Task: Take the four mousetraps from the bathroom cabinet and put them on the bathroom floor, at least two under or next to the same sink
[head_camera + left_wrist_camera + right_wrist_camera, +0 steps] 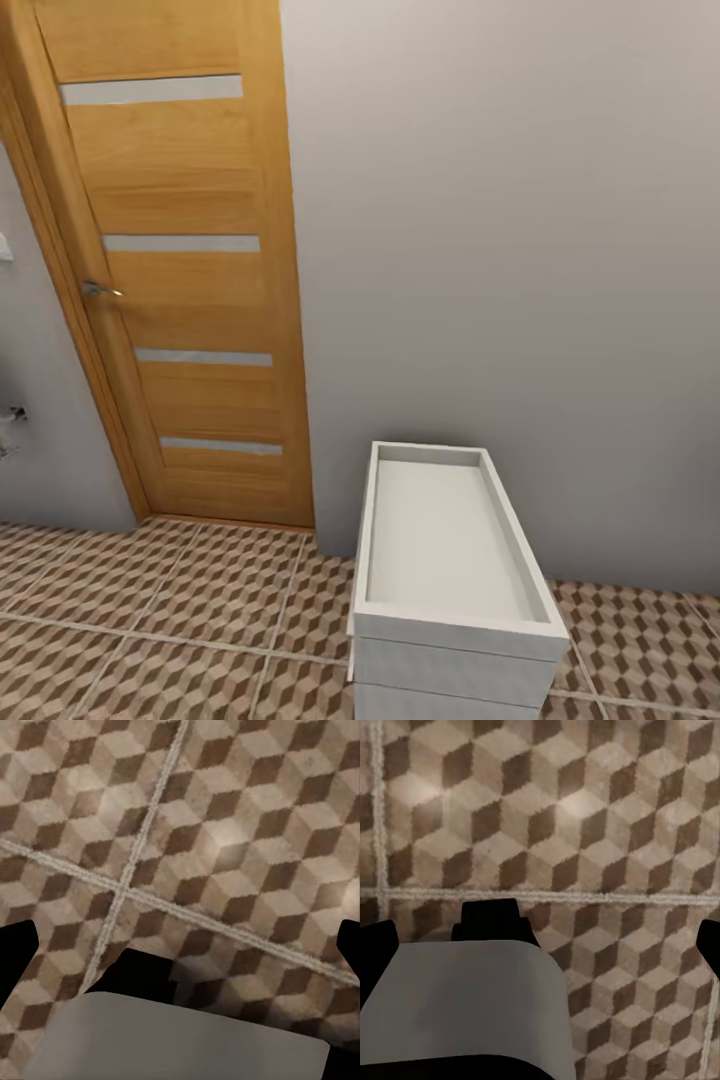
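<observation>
Head view is showing a wooden door point(175, 270) and the bathroom floor point(150, 620); robot's looking for the cabinet, needing a turn. Pincer state: can't tell.

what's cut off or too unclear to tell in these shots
- Head view: the white open-topped unit is cut off by the bottom edge, so its lower front is hidden.
- Head view: the wooden door runs past the top edge.
- Head view: small fixtures at the left edge are cropped and too small to identify.
- Wrist views: over the bathroom floor, only dark finger edges show; gripper state unclear.
</observation>
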Robot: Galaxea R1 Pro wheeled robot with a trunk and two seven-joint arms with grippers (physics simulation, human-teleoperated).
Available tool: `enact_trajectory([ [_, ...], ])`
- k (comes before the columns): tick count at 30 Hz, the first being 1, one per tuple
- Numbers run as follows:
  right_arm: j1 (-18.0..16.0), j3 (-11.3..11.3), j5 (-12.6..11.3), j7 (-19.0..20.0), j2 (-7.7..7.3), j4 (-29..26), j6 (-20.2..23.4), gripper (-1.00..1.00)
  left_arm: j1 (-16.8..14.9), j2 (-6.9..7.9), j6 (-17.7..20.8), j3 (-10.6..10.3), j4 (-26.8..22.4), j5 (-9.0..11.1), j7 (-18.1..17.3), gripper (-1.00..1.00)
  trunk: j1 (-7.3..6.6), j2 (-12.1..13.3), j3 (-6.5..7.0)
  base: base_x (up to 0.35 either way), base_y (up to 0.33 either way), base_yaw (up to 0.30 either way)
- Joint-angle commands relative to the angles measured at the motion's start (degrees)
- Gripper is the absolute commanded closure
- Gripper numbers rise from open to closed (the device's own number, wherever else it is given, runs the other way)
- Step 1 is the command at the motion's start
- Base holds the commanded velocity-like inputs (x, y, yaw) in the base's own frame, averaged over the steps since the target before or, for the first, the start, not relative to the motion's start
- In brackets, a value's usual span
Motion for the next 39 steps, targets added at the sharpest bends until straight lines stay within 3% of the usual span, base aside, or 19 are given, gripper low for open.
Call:
enact_trajectory([
  [1, -0.07, 0.37, -0.42, -0.06, 0.01, 0.18, -0.37, -1.0, -0.04, -0.02, -0.23, 0.19, 0.06, 0.23, 0.01, -1.0, -0.01, -0.03, -0.06, 0.0, 0.0, 0.284],
  [16, -0.07, 0.39, -0.23, -0.05, 0.01, 0.18, -0.37, -1.0, -0.04, -0.02, -0.23, 0.19, 0.0, 0.23, 0.01, -1.0, -0.01, -0.03, -0.06, 0.0, 0.0, 0.285],
  [24, -0.07, 0.32, 2.86, -0.13, 0.02, 0.18, -0.37, -1.0, -0.04, -0.04, -0.23, 0.19, 0.0, 0.23, 0.01, -1.0, -0.01, -0.03, -0.06, 0.0, 0.0, 0.284],
  [39, -0.07, 0.3, 3.61, -0.14, 0.01, 0.18, -0.37, -1.0, -0.04, -0.04, -0.23, 0.19, 0.01, 0.23, 0.01, -1.0, -0.01, -0.03, -0.06, 0.0, 0.0, 0.284],
])
